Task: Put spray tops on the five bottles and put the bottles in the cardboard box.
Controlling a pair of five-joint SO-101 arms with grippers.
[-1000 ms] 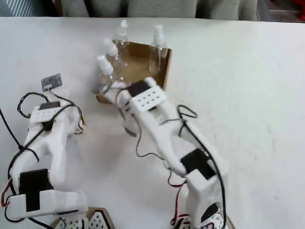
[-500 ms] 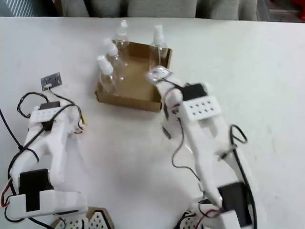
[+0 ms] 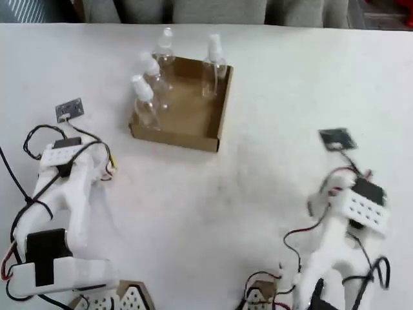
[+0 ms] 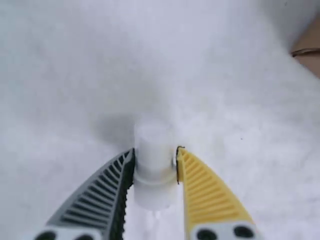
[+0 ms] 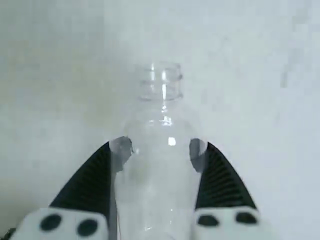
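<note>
The right gripper [image 3: 335, 139], in the high view, has pulled back from the cardboard box [image 3: 219, 123] to lower right; four topped bottles [image 3: 214, 63] stand inside, upper centre. Left wrist view: the left gripper [image 4: 155, 151] pinches a white spray top [image 4: 154, 170], centre. Right wrist view clarifies the right gripper's load: the fifth bottle [image 5: 161, 130], uncapped, clamped; capping likely follows.

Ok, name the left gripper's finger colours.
Fingers: one grey, one yellow; clearest in left wrist view.
</note>
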